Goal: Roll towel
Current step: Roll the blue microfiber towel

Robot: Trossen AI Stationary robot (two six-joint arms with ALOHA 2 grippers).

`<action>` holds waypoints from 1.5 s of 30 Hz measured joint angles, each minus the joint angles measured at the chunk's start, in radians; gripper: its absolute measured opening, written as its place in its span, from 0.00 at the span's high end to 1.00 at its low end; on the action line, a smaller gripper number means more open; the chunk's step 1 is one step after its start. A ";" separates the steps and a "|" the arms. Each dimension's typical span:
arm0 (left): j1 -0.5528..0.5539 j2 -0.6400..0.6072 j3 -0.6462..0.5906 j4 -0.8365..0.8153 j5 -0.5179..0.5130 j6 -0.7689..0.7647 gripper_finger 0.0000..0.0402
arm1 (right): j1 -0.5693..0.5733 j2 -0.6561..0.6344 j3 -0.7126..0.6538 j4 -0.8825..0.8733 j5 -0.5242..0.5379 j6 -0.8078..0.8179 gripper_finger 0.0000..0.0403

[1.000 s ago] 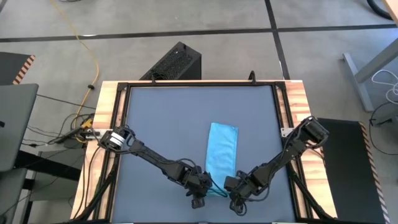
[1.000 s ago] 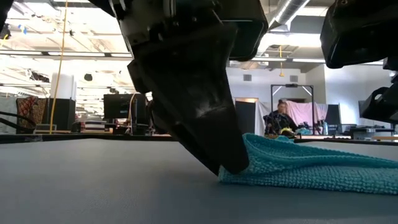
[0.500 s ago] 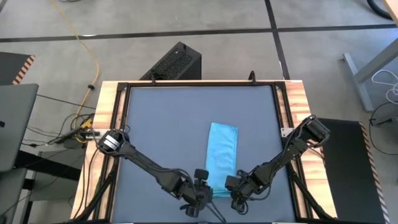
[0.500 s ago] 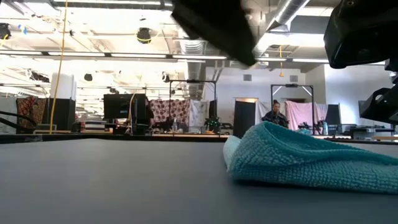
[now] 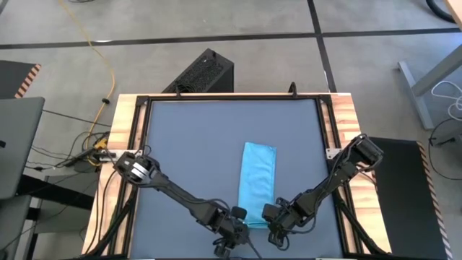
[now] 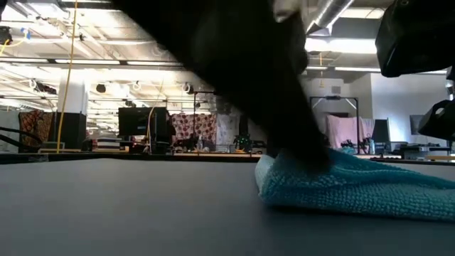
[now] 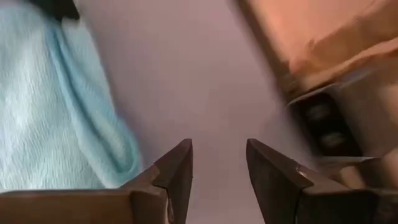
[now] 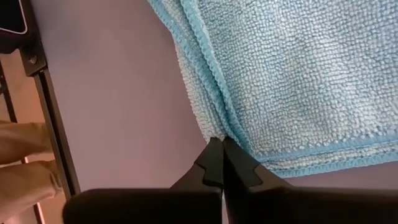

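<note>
The sky-blue towel lies as a long narrow strip on the dark grey table. Its near end is turned over into a rounded fold that rests on the tabletop. My left gripper is open and empty, just beside the fold's left side, low over the table near its front edge. In the low view it is a dark blurred shape in front of the towel. My right gripper is shut at the towel's near right corner. My right gripper's two shut fingertips meet on the towel's hemmed edge, close to a corner where several layers lie stacked. The fingers come from the table's near right side, slanting down. The towel lies flat on the table around them.
The wooden table frame borders the grey top, and its front rail lies close behind both grippers. A black box stands on the floor beyond the far edge. Bare tabletop lies left of the towel.
My left gripper has risen off the towel's near end, drawn back a little toward the table's near edge and come to hover beside the towel. The near end, lying flatter under the finger before, now stands as a rounded fold. My right gripper has kept still.
</note>
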 joint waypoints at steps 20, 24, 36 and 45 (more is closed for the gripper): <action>-0.039 0.014 0.001 -0.045 -0.384 -0.010 0.73 | 0.021 0.000 0.001 0.070 0.023 0.050 0.95; -0.034 0.014 0.001 -0.069 -0.383 -0.007 0.73 | 0.020 0.000 0.001 0.071 0.023 0.049 0.95; -0.020 0.041 0.002 -0.110 -0.384 0.009 0.73 | 0.020 0.000 0.001 0.095 0.021 0.050 0.95; 0.018 0.041 0.002 -0.175 -0.315 -0.078 0.73 | 0.022 0.000 0.001 0.097 0.016 0.050 0.95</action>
